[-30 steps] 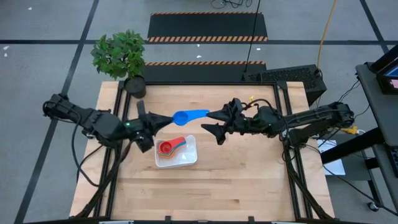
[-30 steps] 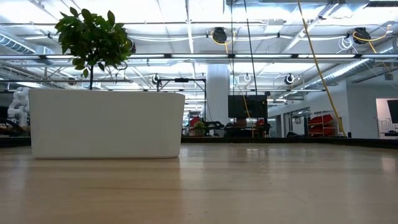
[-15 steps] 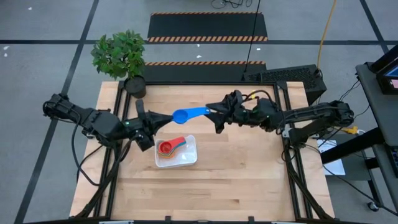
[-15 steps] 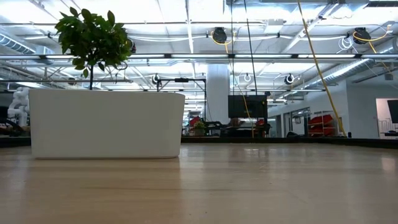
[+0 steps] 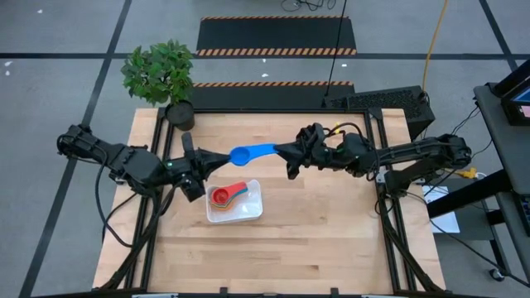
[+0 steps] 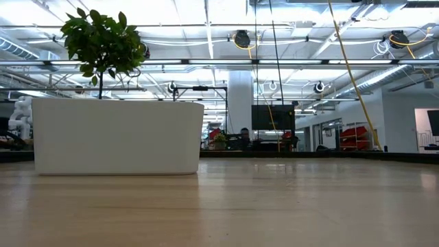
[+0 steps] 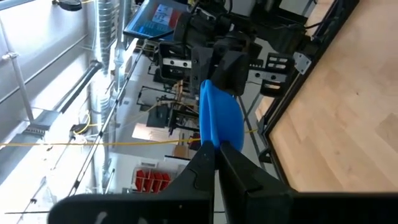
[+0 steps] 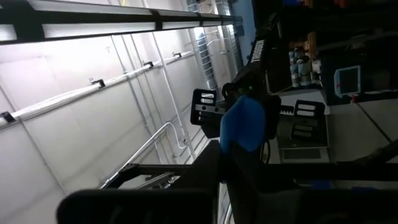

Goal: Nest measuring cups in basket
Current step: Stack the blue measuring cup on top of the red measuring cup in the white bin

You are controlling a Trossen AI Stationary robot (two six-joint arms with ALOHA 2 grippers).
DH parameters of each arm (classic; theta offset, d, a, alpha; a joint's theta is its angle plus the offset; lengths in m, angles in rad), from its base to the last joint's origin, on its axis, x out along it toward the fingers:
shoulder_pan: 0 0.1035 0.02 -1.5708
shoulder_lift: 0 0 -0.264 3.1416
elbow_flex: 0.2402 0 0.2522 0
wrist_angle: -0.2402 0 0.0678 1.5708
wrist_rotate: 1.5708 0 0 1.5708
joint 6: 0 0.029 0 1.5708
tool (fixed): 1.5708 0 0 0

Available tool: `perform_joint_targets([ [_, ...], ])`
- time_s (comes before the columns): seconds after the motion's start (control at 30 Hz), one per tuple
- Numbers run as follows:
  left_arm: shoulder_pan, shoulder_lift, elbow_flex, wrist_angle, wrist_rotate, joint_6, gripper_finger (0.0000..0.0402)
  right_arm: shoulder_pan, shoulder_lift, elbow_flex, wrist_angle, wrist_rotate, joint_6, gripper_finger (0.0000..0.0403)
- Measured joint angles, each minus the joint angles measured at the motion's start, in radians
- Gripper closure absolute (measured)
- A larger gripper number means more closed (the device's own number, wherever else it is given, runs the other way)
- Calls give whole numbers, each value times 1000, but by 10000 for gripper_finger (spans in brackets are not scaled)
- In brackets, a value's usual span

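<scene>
A blue measuring cup (image 5: 248, 152) hangs in the air above the middle of the table, bowl toward the left, handle toward the right. My left gripper (image 5: 222, 157) is shut on its bowl end and my right gripper (image 5: 280, 151) is shut on its handle end. Just nearer, the white basket (image 5: 252, 212) rests flat on the table with a red cup (image 5: 221, 197) nested on an orange one (image 5: 241, 191). In the low view only the basket's white wall (image 6: 116, 136) shows; both grippers are above that picture. My left gripper pinches the blue cup's bowl end (image 7: 214, 134) between its two fingers, coming level from the table's left, along the cup. The cup is lifted clear. My right gripper pinches the free end of the handle (image 5: 272, 150) between its two fingers, coming level from the table's right, along the handle; in its wrist view the blue cup (image 8: 244, 123) stands just past the fingers.
A dark pot (image 5: 180, 114) with a green plant (image 5: 157, 70) stands at the table's far left corner. Bare wooden tabletop (image 5: 331, 232) lies to the right of and nearer than the basket.
My right gripper has moved a little toward the table's far side and shut on the blue cup's handle; a second ago its fingers stood wide open around the handle's end. The cup and my left gripper have stayed where they were.
</scene>
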Motion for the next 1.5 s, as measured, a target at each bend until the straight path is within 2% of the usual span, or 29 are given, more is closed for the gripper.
perform_joint_targets([
  [0.1,0,0,0,0,3,-21,396,-1,0,-1,2,-26,-29,399],
  [0.23,6,0,0,-7,-8,-156,375,-1,0,-1,0,-36,-61,400],
  [0.43,8,-14,0,-45,-27,-338,257,-31,0,-1,2,-56,-110,401],
  [0.53,8,-26,0,-72,-93,-487,191,-67,0,-1,33,-105,-122,402],
  [0.67,8,-55,0,-235,-185,-736,125,-123,0,-1,39,-187,-137,402],
  [0.77,8,-89,0,-399,-209,-976,101,-164,-1,-1,17,-266,-163,402],
  [0.87,8,-124,0,-564,-206,-1334,100,-194,-2,-1,-77,-282,-246,402],
  [0.97,8,-175,0,-730,-181,-1690,115,-207,0,-1,-172,-278,-327,402],
  [1.03,8,-206,0,-833,-135,-1861,131,-202,6,-1,-237,-280,-349,402],
  [1.1,8,-229,0,-919,-90,-1970,148,-188,23,-1,-296,-280,-361,403],
  [1.2,8,-268,0,-1007,-37,-2053,172,-172,67,-1,-311,-277,-369,403],
  [1.33,8,-300,0,-1057,-23,-2066,200,-157,172,31,-304,-249,-344,403],
  [1.5,8,-325,0,-1064,-23,-2028,224,-132,340,186,-294,-294,-356,403],
])
